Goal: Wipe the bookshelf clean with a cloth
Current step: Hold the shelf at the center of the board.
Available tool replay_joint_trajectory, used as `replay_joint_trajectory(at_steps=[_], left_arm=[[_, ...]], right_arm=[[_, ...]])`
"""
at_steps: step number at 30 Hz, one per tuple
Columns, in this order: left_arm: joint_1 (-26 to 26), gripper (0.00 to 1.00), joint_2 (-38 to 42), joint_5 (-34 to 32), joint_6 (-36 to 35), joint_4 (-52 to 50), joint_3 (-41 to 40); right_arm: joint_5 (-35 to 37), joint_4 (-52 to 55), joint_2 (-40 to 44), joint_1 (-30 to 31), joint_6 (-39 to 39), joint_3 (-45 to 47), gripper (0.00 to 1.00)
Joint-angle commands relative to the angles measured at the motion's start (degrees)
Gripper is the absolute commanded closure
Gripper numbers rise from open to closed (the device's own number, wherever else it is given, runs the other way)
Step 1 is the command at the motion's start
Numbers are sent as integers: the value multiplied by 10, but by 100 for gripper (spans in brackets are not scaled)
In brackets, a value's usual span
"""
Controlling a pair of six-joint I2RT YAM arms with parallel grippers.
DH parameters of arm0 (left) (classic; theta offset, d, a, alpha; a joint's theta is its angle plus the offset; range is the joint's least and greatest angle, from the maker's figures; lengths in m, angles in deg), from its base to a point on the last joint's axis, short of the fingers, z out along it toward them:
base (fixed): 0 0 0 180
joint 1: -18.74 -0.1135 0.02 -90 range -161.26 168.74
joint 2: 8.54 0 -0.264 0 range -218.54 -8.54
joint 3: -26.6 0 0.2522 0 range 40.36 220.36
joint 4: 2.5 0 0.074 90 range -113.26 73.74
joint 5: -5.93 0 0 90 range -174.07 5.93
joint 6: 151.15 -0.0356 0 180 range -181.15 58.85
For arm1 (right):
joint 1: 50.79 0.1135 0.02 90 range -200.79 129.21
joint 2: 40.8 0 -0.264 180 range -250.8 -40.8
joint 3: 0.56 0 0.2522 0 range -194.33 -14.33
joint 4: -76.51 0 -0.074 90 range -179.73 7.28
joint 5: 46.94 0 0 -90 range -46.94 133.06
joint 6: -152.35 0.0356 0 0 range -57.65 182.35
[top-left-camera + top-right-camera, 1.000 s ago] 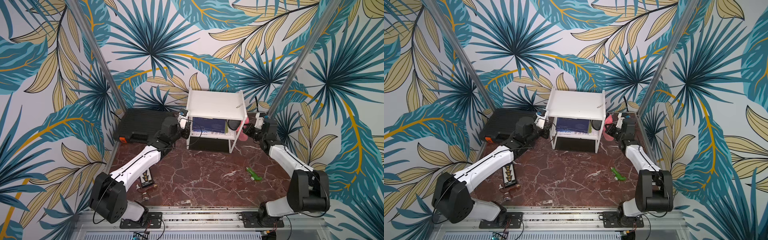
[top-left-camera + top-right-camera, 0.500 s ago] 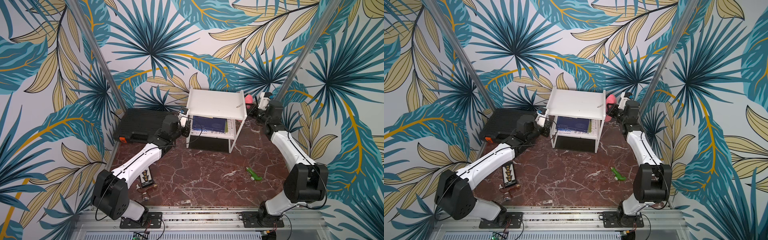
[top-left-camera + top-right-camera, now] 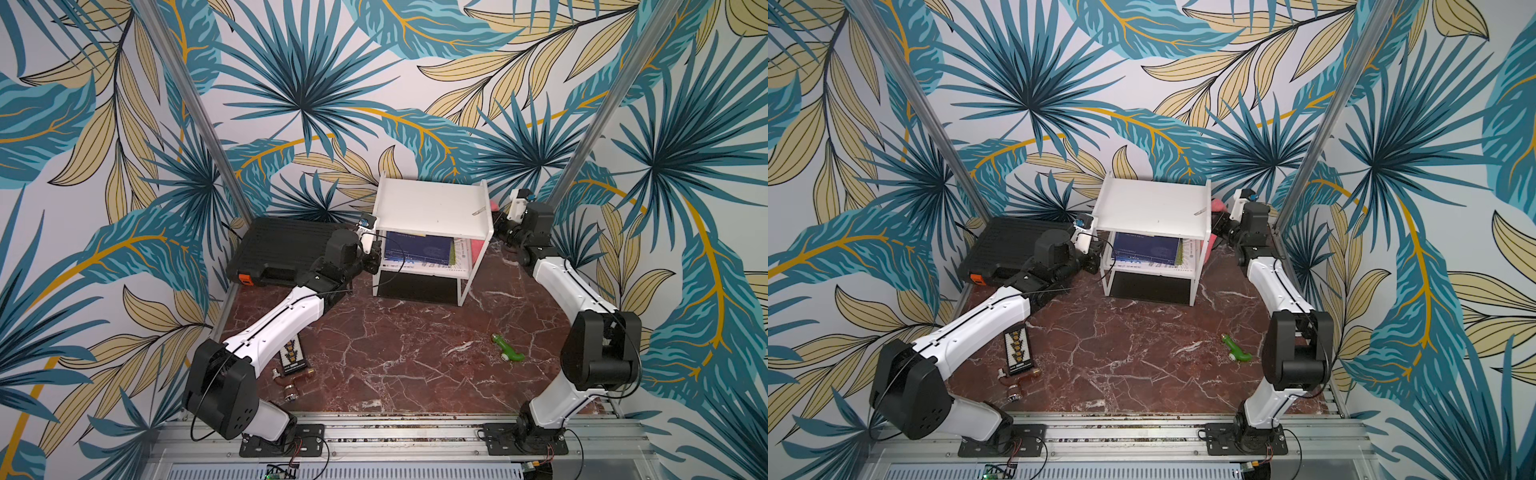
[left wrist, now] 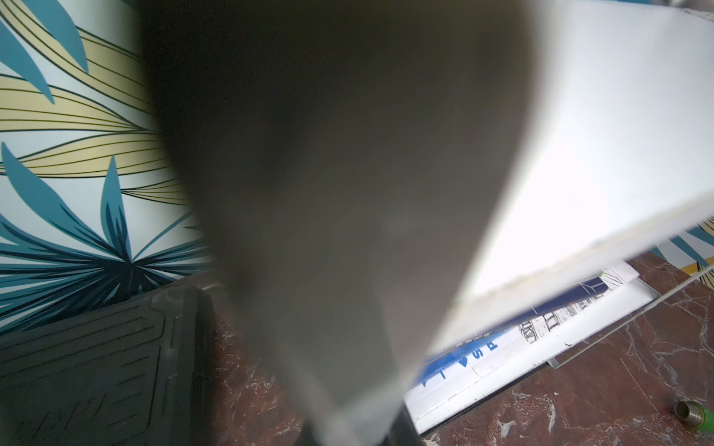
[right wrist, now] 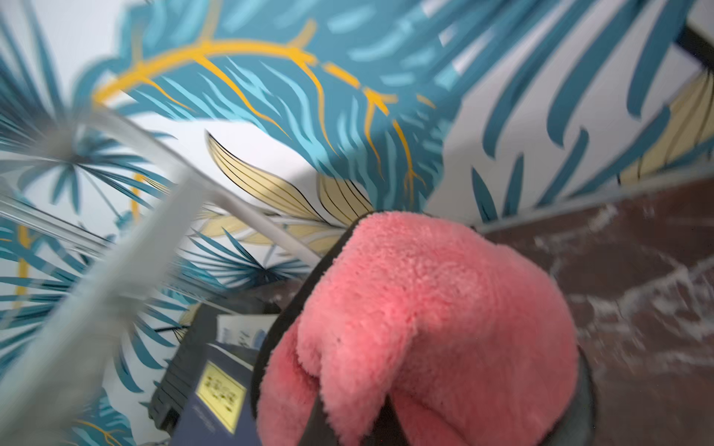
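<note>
bookshelf [image 3: 432,206]: white 2-tier unit standing on the marble tabletop [image 3: 415,357] between the 2 grippers, seen in both top views. A blue book [image 3: 417,249] lies on its middle board, level with the left gripper.
left gripper [image 3: 374,261]: pressed against the bookshelf's front corner post on the side nearest it. A blurred pale panel right at the lens fills the left wrist view and hides the fingers, but the jaws look nearly closed on that post.
right gripper [image 3: 1220,223]: at the opposite side of the bookshelf, just below the top board's edge, jaws fully closed on the cloth.
cloth [image 5: 425,309]: fluffy pink with dark edging, bunched and folded over the right gripper's tips. It pokes out ahead of that gripper, just beside the bookshelf's white side rods.
black case [image 3: 286,249]: lying flat beside the left gripper's wrist, on the side away from the bookshelf.
green object [image 3: 509,352]: on the marble, well back from the right gripper, near that arm's elbow.
</note>
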Motion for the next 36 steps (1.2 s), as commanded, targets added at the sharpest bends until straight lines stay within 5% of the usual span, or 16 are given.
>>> replay_joint_trajectory(at_steps=[1, 7, 14, 21, 25, 29, 36], left_arm=[[3, 100, -3, -40, 9, -24, 13], [7, 100, -5, -85, 29, -32, 5], [19, 100, 12, -108, 68, -27, -11], [25, 100, 27, -113, 86, -59, -12], [24, 100, 32, -107, 79, -55, -17], [24, 100, 28, -97, 83, -53, -10], [24, 100, 29, -102, 83, -59, -9]], right_arm=[[16, -67, 2, 11, 27, 59, 100], [18, -124, 48, 8, 7, 218, 100], [139, -67, 332, -16, -68, 381, 100], [18, -51, 575, -7, -124, 470, 100], [-42, -90, 527, 35, -147, 392, 100], [22, -119, 424, 96, -194, 361, 100], [117, -131, 379, 106, -187, 538, 100]])
